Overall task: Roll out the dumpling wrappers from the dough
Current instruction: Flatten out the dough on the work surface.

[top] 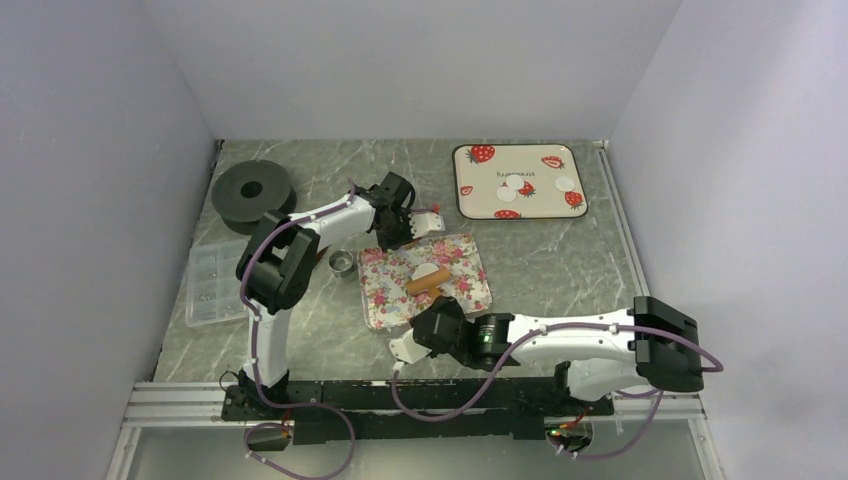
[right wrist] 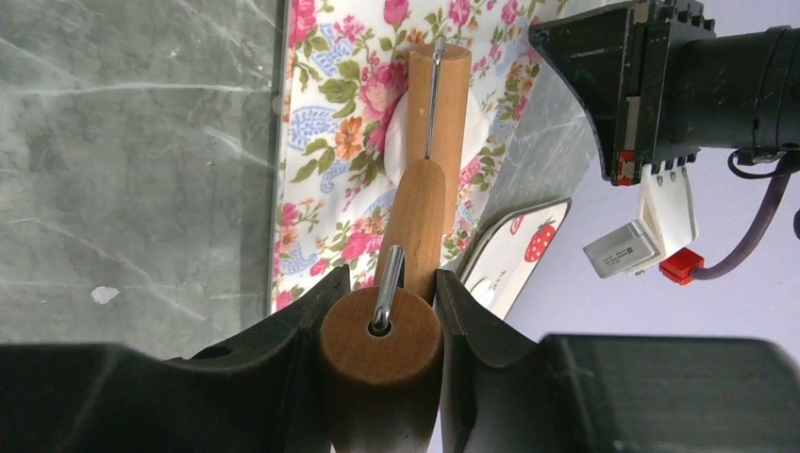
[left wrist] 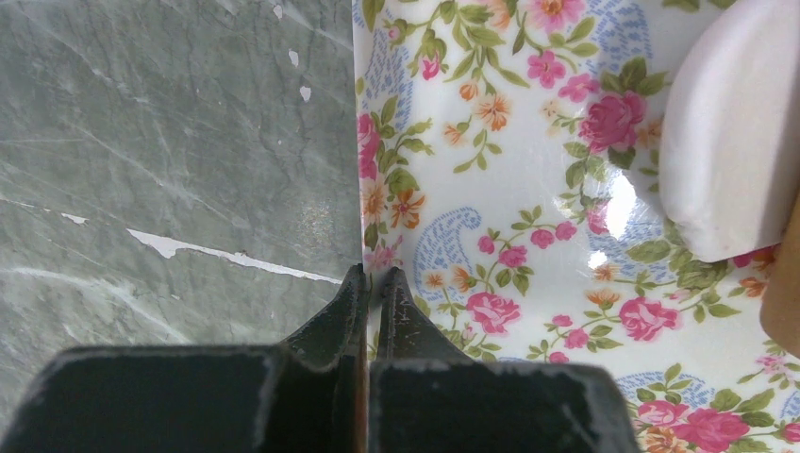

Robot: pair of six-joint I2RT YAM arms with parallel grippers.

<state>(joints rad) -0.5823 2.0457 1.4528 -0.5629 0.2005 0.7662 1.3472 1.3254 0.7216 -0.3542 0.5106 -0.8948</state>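
Grey marbled tabletop boxed in by plain white walls, with both arm bases sitting on the rail at the near edge. Nearest the bases, the right gripper (top: 432, 312) is reaching in from the right and clamping the round wooden end of the rolling pin (right wrist: 415, 222), one jaw pressing on each side. The pin is running away from it onto the floral tray (top: 470, 295), and its far roller is lying on top of the dough (top: 432, 272), a white lump sitting around the middle of that tray. Just left of the tray a metal ring (top: 341, 262) is standing on the marble, and further left a clear plastic box (top: 215, 285) is lying near the wall. The left gripper (left wrist: 373, 276) is pointing down at the tray's far-left edge with its jaws pressed together and the rim showing between their tips. Can't tell whether the tips are touching the rim. In the left wrist view the dough is sitting well clear of those tips, towards the top right. Beyond that, a black disc (top: 252, 192) is resting at the far left. At the far right a strawberry tray (top: 545, 205) is lying flat, well apart from the floral one, and the dumpling wrappers (top: 565, 183) are lying on it: small white rounds, a couple bunched near its centre and one towards its right side.
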